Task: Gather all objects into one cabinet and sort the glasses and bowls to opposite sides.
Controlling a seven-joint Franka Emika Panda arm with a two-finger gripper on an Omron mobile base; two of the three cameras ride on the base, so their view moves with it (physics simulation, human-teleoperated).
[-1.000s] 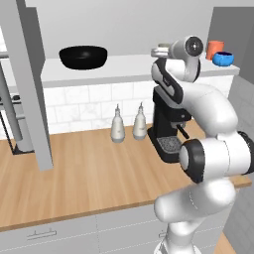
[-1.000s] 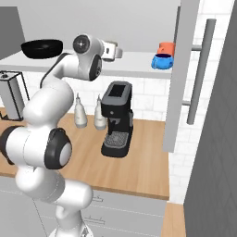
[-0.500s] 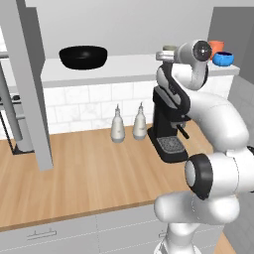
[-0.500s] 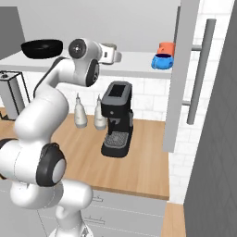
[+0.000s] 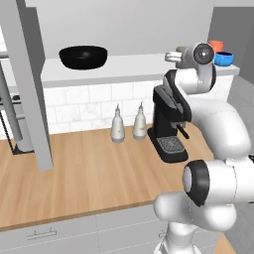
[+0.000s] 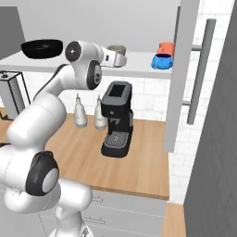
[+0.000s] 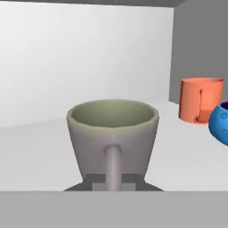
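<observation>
Gripper [image 6: 121, 59] clenching grey-green cup [image 7: 112, 136] by handle, holding it over cabinet shelf [image 5: 129, 69] mid-board. Black bowl [image 5: 83, 56] sitting far left; orange mug [image 7: 199, 99], blue bowl [image 7: 220, 122] far right — sorting looking unfinished.

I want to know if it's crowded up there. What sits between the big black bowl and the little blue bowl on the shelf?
The grey-green cup, seen in the right base view between the wide black bowl and small blue bowl.
</observation>
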